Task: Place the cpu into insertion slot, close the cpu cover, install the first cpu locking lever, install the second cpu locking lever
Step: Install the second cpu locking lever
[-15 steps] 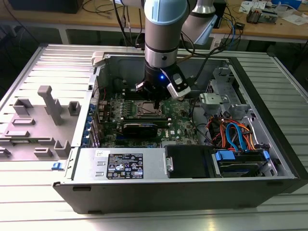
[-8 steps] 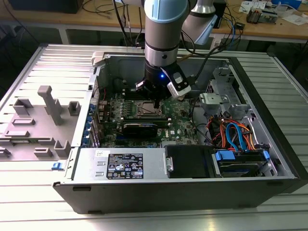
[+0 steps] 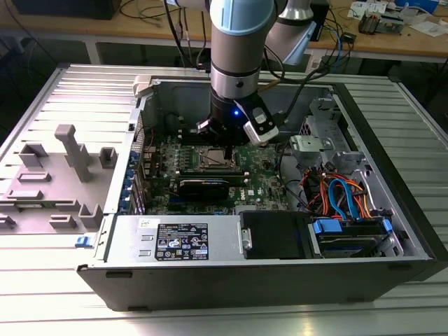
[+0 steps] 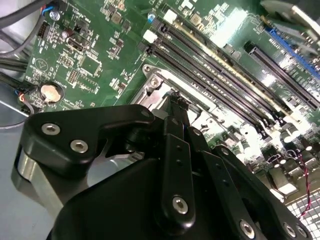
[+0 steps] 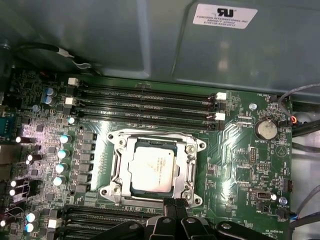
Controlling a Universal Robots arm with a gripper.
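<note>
CPU (image 5: 152, 169): seated in the insertion slot (image 5: 116, 172) on the motherboard (image 5: 240, 150).
CPU cover (image 5: 191, 165): apparently down around the chip.
Tool (image 5: 175, 204): fingers pressed together, empty, at the socket's edge.
Step judged: locking lever; needs sideways hooking pressure.

Arm upright, wrist down (vertical), hand (image 5: 175, 204) fingertips pressed together.

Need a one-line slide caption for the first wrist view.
Chip seated in the motherboard socket, memory slots beside it, tool fingertips together at the socket's edge.
</note>
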